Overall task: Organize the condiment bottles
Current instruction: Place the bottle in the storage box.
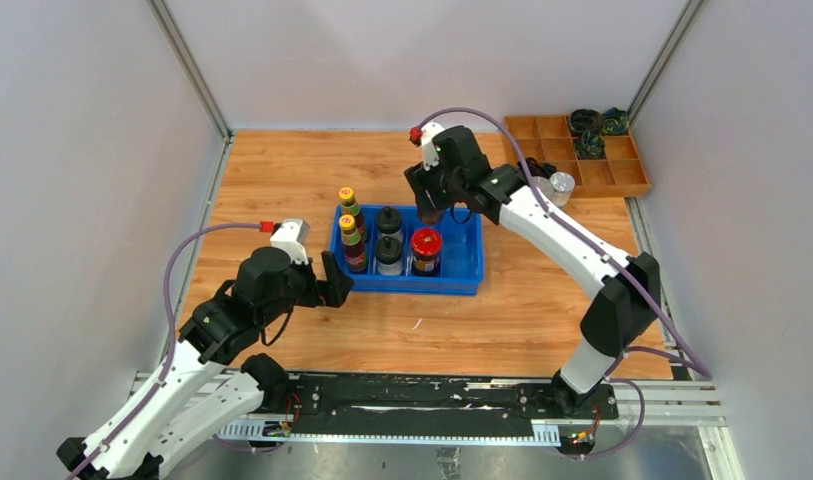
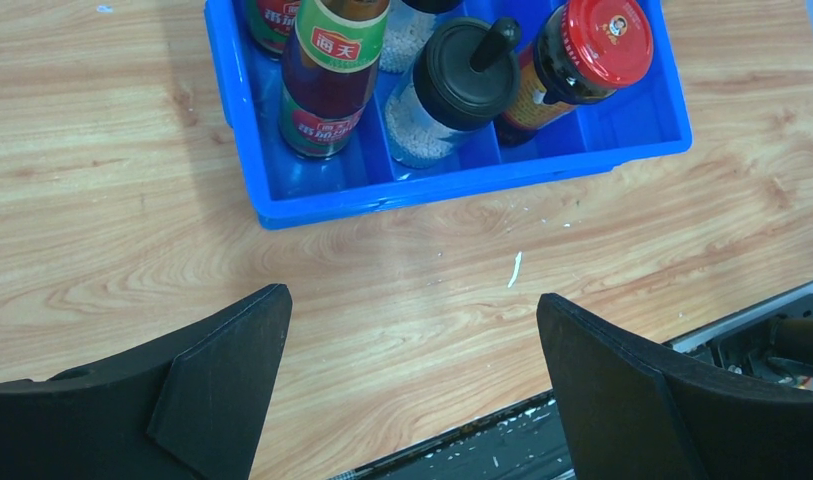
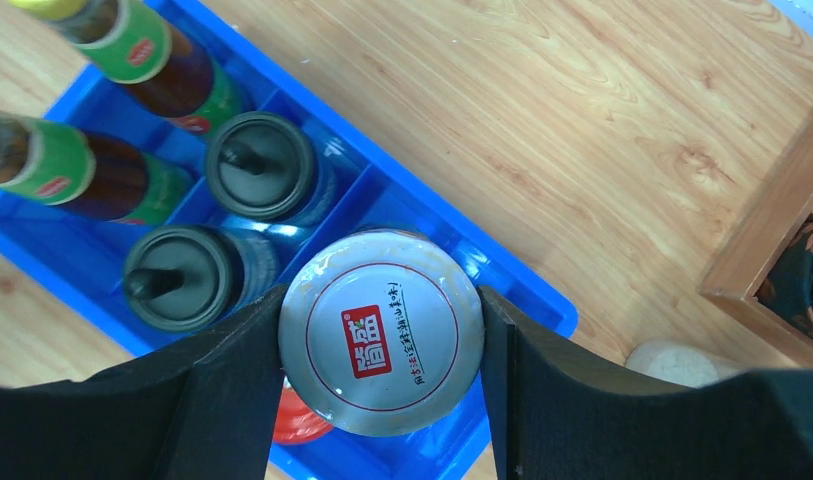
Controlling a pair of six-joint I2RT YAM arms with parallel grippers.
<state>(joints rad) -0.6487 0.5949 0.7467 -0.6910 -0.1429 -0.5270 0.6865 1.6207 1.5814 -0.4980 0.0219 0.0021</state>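
Right claw (image 3: 382,345) clenched on white-lid jar (image 3: 380,300) at the lid sides, over bin's (image 3: 542,312) back row behind red-lid jar (image 3: 300,425). Likely glass: stiff, weighty, slick, breakable, so a lid-side hold suits it, kept upright. Left claw (image 2: 412,380) released, near bin. Held jar hanging, not seated. Silver-lid jar (image 1: 561,184) partly behind arm.

Plain pale walls (image 1: 82,150) with metal corner posts (image 1: 187,65) enclose a light wooden table (image 1: 312,170).
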